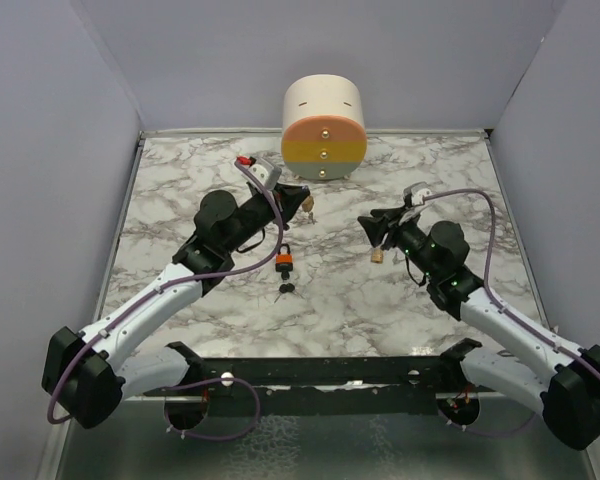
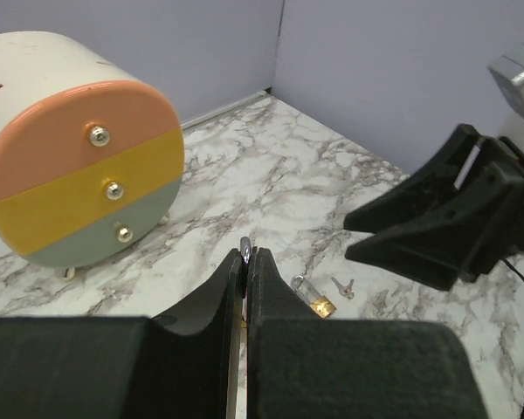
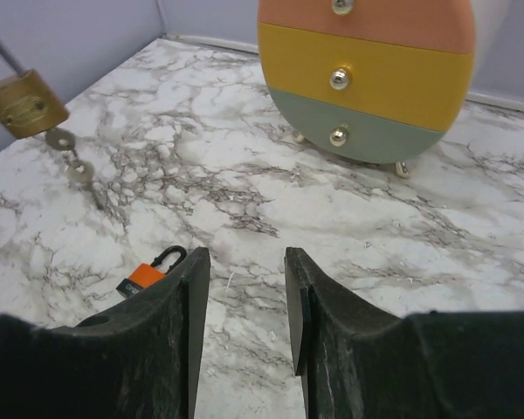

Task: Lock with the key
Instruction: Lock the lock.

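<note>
Hanging shackle-up, the brass padlock [image 3: 17, 105] is pinched by the left hand [image 2: 247, 255]; right hand [image 3: 246, 260] apart.

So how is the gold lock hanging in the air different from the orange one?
The gold lock hangs by its loop from the left gripper, shut on it; the orange lock lies on the table. The gold lock's keys dangle under it; the orange lock's keys rest on the table. The gold lock's loop is silvery, the orange lock's black. Both are padlocks.
</note>
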